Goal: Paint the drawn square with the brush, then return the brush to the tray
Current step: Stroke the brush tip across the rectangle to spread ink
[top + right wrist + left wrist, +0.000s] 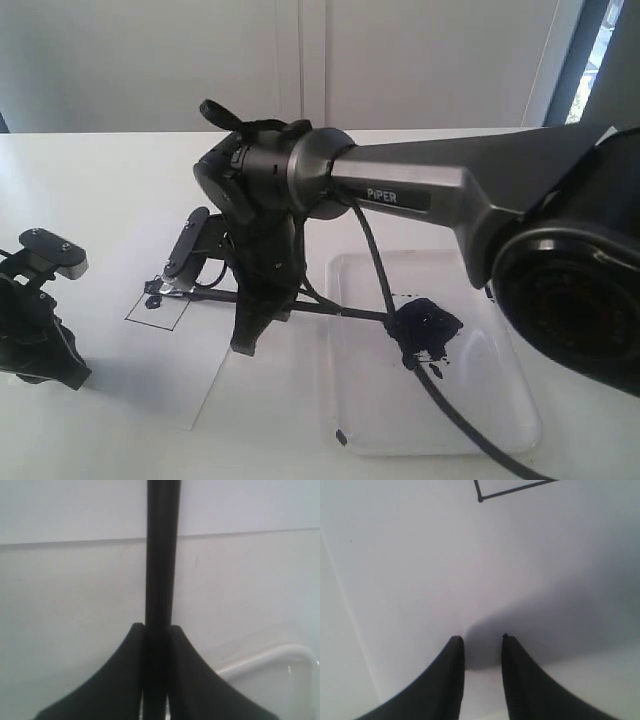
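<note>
We see a white table [100,180] before a pale wall. Our right pincer [156,628] is clenched on the handle of the brush [340,311]. The dark tip lies in the drawn square [165,312] to one side of the fingers, and the tray [480,410] lies close on the other side. The left pincer [480,639] hangs slightly parted, gripping nothing, over the paper sheet [420,580], with plain paper ahead up to the square's corner.

Prob. lab/office rm: bare white table [100,170], plain white wall panels [150,60], window [603,45] at edge.
</note>
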`<state>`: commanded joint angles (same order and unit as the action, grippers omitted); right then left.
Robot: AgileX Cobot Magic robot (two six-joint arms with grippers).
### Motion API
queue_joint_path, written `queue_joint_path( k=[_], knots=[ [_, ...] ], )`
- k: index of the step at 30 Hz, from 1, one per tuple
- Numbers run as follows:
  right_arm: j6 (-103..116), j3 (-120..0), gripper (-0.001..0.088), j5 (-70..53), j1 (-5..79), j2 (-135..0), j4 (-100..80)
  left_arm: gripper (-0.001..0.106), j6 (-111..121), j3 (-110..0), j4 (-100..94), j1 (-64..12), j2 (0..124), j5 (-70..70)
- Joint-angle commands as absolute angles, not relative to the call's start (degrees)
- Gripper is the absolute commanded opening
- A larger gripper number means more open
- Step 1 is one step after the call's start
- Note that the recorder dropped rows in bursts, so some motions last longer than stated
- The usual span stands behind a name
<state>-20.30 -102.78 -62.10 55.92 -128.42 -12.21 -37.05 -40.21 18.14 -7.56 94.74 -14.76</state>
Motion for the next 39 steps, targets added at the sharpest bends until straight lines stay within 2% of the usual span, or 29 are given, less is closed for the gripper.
queue_joint_path(
  k=[23,39],
  knots=[
    [-24.52,-102.78,0.0,-67.22,55.92,-128.42,-4.18,0.033,-36.82,-40.21,18.35,-7.56,94.74,-14.62],
    [-21.64,-102.78,0.0,-69.55,55.92,-128.42,-8.44,0.033,-36.82,-40.21,18.35,-7.56,94.74,-14.73]
  ],
)
